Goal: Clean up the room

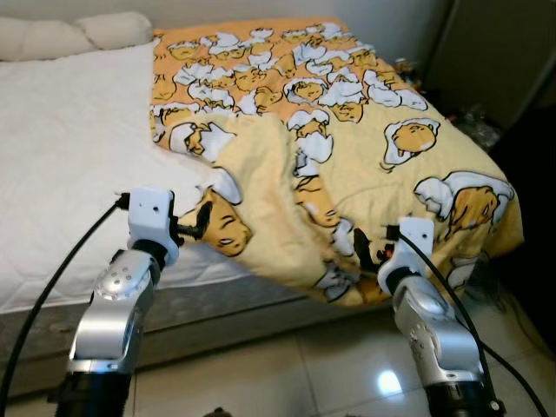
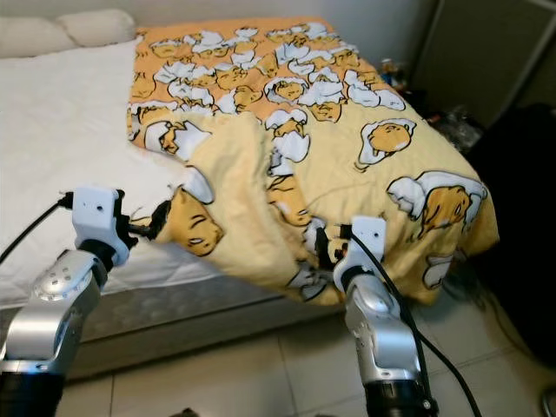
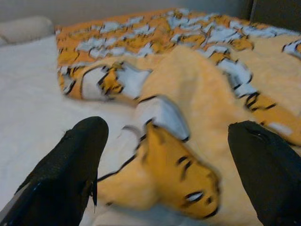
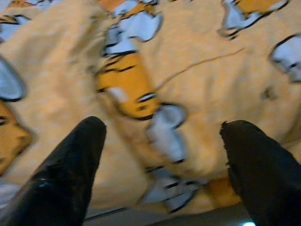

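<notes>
Blanket [image 1: 347, 130] lengthwise down bed [image 1: 69, 156]

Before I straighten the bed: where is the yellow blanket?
The yellow blanket lies bunched over the bed's right half, beside the bare white mattress, its edge hanging off the foot just ahead of both open grippers.

A home bedroom: bed [image 1: 69, 148], pillows [image 1: 78, 35], cartoon-print blanket [image 1: 347, 130].
</notes>
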